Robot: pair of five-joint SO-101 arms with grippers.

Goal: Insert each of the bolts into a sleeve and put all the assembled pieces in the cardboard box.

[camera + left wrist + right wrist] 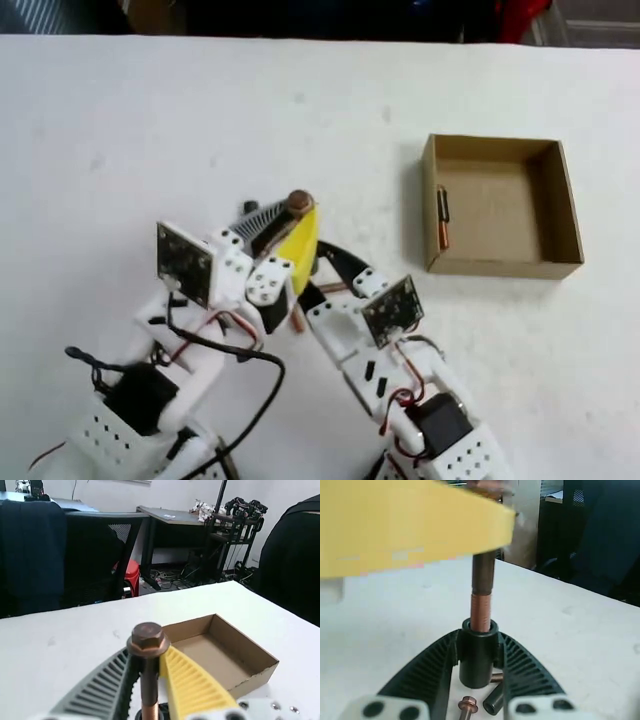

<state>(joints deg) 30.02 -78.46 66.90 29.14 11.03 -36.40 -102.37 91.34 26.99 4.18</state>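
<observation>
on my high view the two arms meet near the middle of the white bench. the left pincer is closed on a copper-coloured bolt, its grey finger on one side of the shank and its yellow finger on the other, with the hex head standing just above the fingertips and the bolt upright. the right pincer sits directly below it, its black fingers clamped round a black sleeve that also stands upright. the bolt's threaded end is in the sleeve's mouth (how deep it goes i cannot tell).

under the right pincer, a loose bolt and a loose sleeve lie on the bench, just beside each other.

the cardboard box sits apart from the arms, off to the right arm's side, open at the top. one assembled piece lies inside it, along the wall nearest the arms.
</observation>
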